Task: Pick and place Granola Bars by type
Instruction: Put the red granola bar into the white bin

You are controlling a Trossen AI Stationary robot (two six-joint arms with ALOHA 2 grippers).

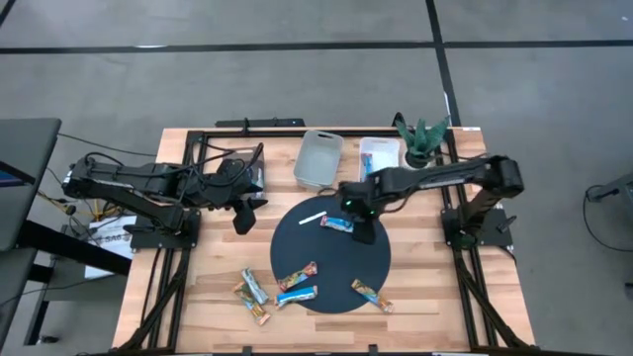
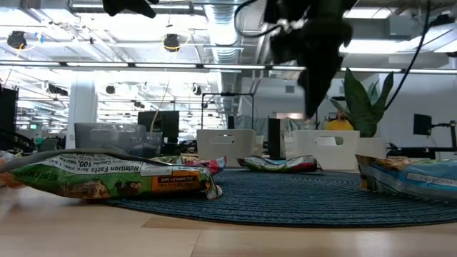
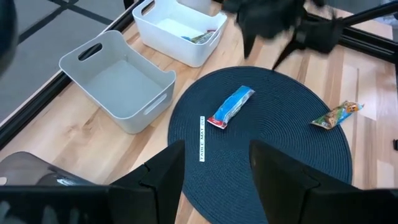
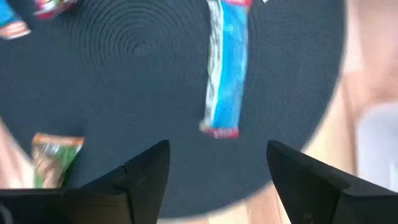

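Fingers first: on the right gripper point(image 1: 362, 233) we are seeing both fingers point(image 4: 142, 171) spread wide with nothing between them, hovering over the far part of the mat, just right of a blue bar. On the left gripper point(image 1: 240, 220) the fingers point(image 3: 163, 171) are likewise standing apart and empty, waiting at the left side, short of the mat's edge.

Going from largest down, we are looking at one wooden table point(image 1: 218, 307) carrying everything. On it one round dark woven mat point(image 1: 326, 267) is lying near the middle. At the far edge two bins are sitting side by side: one grey bin point(image 1: 318, 158), which is showing only its bare floor, and to its right one white bin point(image 1: 377, 155), which is holding at least one wrapper, though we cannot tell how many. One green plant point(image 1: 421, 138) is standing at the far right corner.

We are counting six Granola Bars outside the bins. One blue bar point(image 1: 337, 223) is lying alone on the far half of the mat. One gold-brown bar point(image 1: 371, 295) is lying at the mat's near right rim. Four more are clustered at the near left rim: an orange-and-blue one point(image 1: 297, 277), a blue one point(image 1: 296, 296), and two point(image 1: 254, 288) point(image 1: 257, 312) on the bare wood.

One thin white strip point(image 1: 313, 219) is lying on the mat, left of the lone blue bar.
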